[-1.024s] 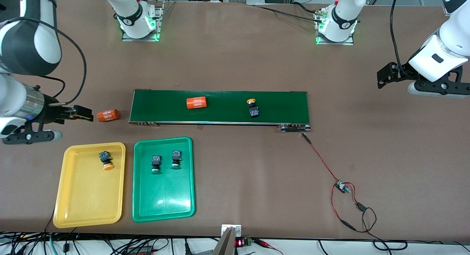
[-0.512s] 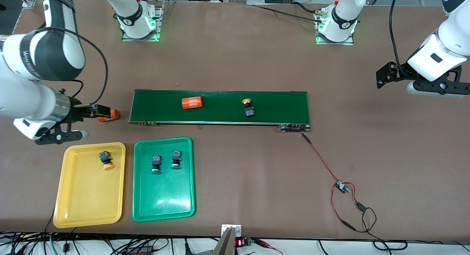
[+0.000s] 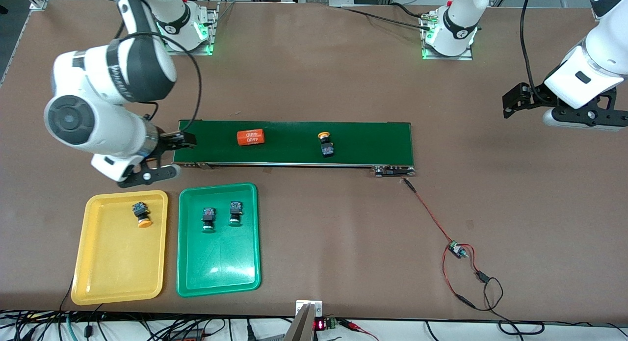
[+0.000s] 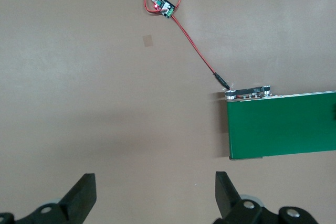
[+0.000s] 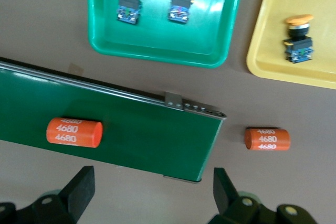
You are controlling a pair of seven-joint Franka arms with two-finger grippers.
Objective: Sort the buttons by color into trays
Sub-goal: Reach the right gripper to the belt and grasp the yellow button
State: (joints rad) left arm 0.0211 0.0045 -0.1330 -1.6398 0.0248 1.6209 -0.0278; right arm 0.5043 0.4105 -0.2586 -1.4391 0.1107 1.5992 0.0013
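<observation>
A yellow button (image 3: 324, 144) lies on the dark-green conveyor belt (image 3: 373, 142). A second yellow button (image 3: 141, 214) (image 5: 298, 38) lies in the yellow tray (image 3: 117, 267) (image 5: 268, 64). Two green buttons (image 3: 208, 219) (image 3: 235, 214) lie side by side in the green tray (image 3: 218, 272) (image 5: 157, 51). My right gripper (image 3: 147, 178) (image 5: 152, 192) hangs open and empty by the belt's end toward the right arm's end of the table. Over bare table at the left arm's end, my left gripper (image 3: 584, 122) (image 4: 155, 198) waits, open and empty.
One orange "4680" cylinder (image 3: 250, 137) (image 5: 73, 132) rides the belt. Another (image 5: 267, 138) lies on the table just off the belt's end under my right arm. A red wire with a small board (image 3: 457, 250) (image 4: 165, 8) runs from the belt's other end.
My right arm has swung in from the table's edge to the belt's end, covering the loose cylinder. The belt's cylinder and yellow button have drifted toward the right arm's end.
</observation>
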